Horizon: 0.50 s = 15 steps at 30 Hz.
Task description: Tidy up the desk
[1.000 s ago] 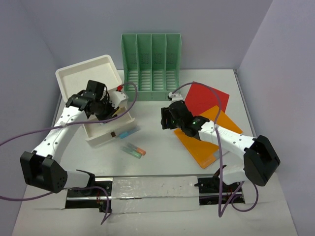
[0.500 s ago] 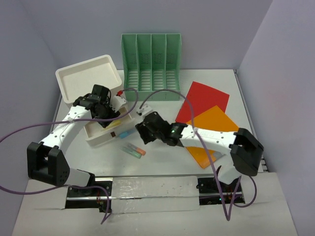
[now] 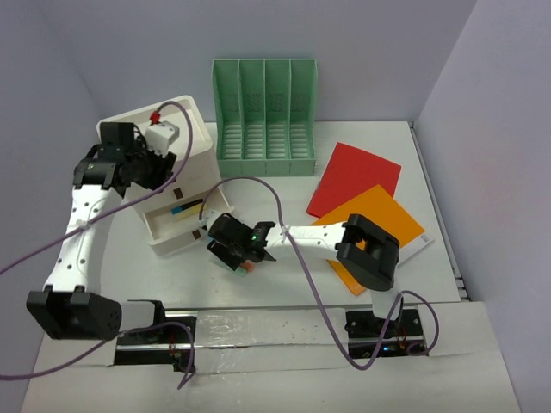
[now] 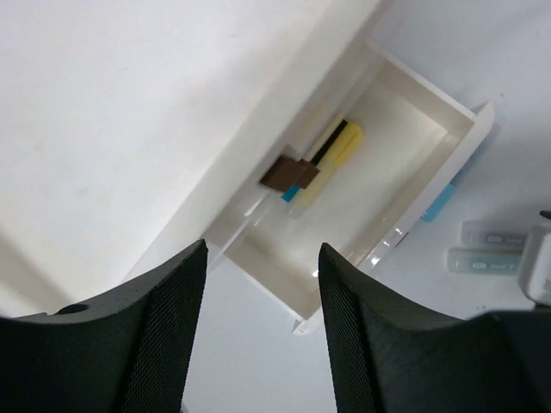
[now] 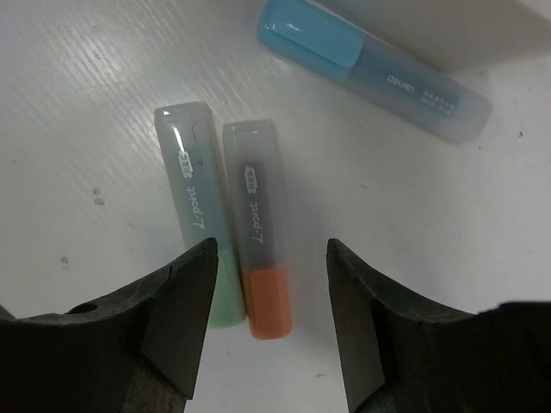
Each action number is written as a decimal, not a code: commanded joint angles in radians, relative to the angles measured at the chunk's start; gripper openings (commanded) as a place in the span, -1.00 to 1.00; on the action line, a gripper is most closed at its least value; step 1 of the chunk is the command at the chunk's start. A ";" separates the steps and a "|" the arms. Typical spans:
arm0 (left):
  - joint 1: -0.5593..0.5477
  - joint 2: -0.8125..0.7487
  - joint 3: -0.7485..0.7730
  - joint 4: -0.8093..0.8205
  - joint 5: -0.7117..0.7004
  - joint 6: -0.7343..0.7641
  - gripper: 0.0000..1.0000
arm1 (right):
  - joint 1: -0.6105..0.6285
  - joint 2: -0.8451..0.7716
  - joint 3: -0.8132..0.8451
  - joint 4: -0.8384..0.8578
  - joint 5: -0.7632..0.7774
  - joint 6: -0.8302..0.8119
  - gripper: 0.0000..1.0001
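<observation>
L gripper (image 3: 162,168) (image 4: 261,249): up over the white drawer box (image 3: 196,142), near its front edge. Fingers (image 4: 164,327) well apart, nothing between them, holding nothing. L wrist cam looks down into the open bottom drawer (image 3: 164,225) (image 4: 405,163): yellow pen (image 4: 340,151) inside, plus a dark one w/ a blue end right beside it, both along the back-left wall.

R gripper (image 3: 234,254) (image 5: 271,245): R arm stretches left across the desk (image 3: 129,275), head low in front of the open drawer. Jaws apart, no grip on anything. R wrist cam: orange-capped highlighter (image 5: 258,224) lies lengthwise in the gap between the fingers. Green-capped highlighter (image 5: 196,198) is touching it on the left, parallel, partly under the left finger (image 5: 172,327). Can't tell if the pads touch either one. Blue-capped highlighter (image 5: 379,69) lies further up, apart from the pair, angled, just beside the drawer front.

Desk = the white tabletop under all of it. Green slotted file holder (image 3: 264,116) upright at the far edge, centre. Red folder (image 3: 357,172) and orange folder (image 3: 379,215) flat on the right side, overlapping, orange on top.
</observation>
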 commanded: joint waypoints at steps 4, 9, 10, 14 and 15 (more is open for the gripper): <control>0.063 -0.102 -0.015 0.050 0.079 -0.029 0.24 | -0.003 0.046 0.063 -0.048 0.005 0.003 0.19; 0.072 -0.117 -0.030 0.047 0.142 -0.036 0.25 | -0.004 0.070 0.036 -0.055 0.015 -0.002 0.18; 0.072 -0.112 -0.025 0.043 0.157 -0.038 0.24 | -0.004 0.076 0.032 -0.057 0.020 -0.006 0.18; 0.072 -0.101 -0.003 0.038 0.174 -0.054 0.24 | -0.006 0.111 0.039 -0.081 0.032 -0.011 0.18; 0.072 -0.101 -0.002 0.040 0.175 -0.055 0.24 | -0.006 0.130 0.046 -0.092 0.034 -0.010 0.17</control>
